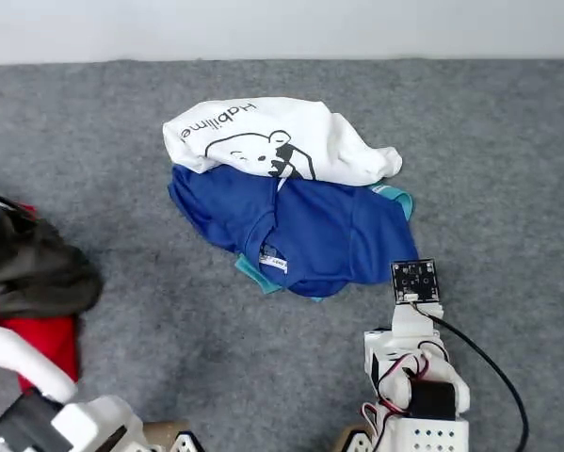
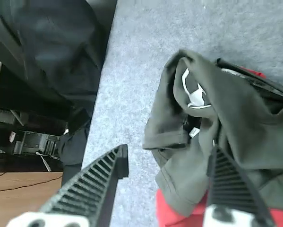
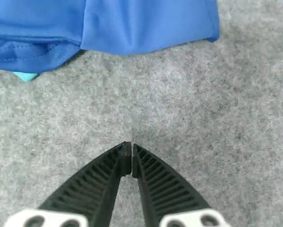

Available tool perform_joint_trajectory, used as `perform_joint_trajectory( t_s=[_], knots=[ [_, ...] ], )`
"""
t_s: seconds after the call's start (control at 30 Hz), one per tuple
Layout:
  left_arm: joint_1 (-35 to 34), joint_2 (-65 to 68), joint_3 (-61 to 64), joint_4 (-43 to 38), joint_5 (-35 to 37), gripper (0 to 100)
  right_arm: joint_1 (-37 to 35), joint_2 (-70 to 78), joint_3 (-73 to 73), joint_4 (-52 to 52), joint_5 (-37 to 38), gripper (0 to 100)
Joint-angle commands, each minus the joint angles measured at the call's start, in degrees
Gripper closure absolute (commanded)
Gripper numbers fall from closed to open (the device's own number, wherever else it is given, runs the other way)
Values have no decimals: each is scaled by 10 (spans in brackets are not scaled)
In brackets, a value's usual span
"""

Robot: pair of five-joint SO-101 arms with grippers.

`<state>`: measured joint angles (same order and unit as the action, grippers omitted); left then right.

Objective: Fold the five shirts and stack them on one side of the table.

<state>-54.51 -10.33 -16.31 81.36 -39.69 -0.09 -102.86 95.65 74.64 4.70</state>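
Hanging spread over the dark shirt (image 1: 32, 264) heaped on the red shirt (image 1: 46, 344) at the left edge, your left claw (image 2: 169, 156) looks poised to pinch it, while your right claw (image 3: 132, 149) sits pressed together over bare desk (image 1: 507, 169) just below the central blue shirt (image 1: 310, 235).

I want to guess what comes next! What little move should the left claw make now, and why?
Probably lower the left gripper and close it on the dark shirt. Its jaws stand open over that shirt, which lies crumpled on the red shirt, so it likely needs pulling out flat before folding.
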Motion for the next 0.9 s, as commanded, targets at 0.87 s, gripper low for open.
perform_joint_trajectory(
  t_s=[0.87],
  knots=[
    [665,-49,305,-100,215,724,0,-5,8,1,6,990]
  ],
)
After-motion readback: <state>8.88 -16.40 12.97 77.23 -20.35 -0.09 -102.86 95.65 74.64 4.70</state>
